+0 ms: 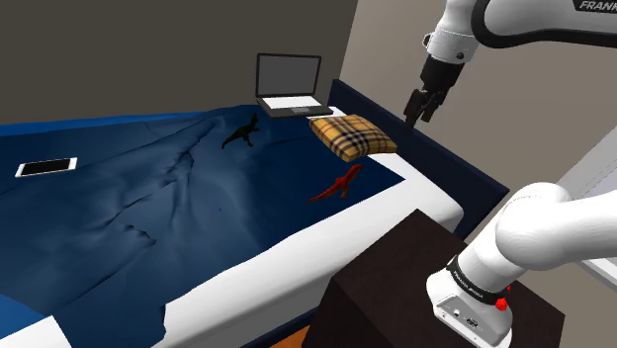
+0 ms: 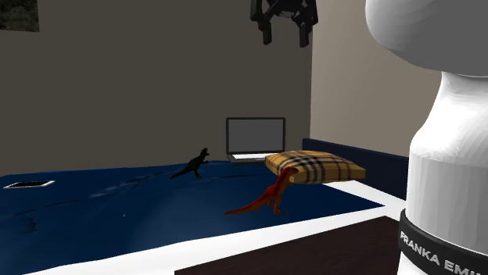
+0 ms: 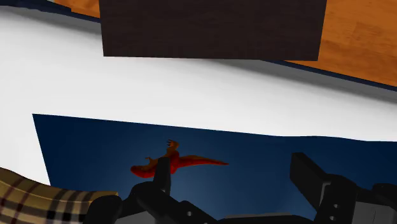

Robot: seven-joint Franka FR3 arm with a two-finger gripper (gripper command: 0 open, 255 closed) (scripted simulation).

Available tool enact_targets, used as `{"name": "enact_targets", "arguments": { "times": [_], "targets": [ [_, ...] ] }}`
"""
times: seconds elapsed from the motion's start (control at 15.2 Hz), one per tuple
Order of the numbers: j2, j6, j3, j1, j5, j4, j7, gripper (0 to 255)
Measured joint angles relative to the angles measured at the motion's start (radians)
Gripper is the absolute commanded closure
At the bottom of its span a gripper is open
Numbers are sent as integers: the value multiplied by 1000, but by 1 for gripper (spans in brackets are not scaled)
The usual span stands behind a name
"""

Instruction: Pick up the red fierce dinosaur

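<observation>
Well below the released end effector (image 1: 419, 113), the red dinosaur (image 1: 337, 185) lies on blue bedding (image 1: 148, 188).

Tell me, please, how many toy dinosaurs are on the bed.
2. The red dinosaur is on the blue cover beside the plaid pillow; the black dinosaur stands farther back, near the open laptop.

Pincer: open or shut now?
Open: the black two-finger pincer shows its fingers apart in the wrist view, the red toy dinosaur beyond them, untouched.
</observation>
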Motion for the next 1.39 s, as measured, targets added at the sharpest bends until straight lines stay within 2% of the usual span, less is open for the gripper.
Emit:
{"name": "enact_targets", "arguments": {
  "times": [0.2,0.66,1.39],
  "targets": [
    [34,32,-12,0,-14,-7,-26,0],
    [234,227,-61,-1,-82,-48,-150,0],
    [654,520,-108,-12,-185,17,-310,0]
  ]
}}
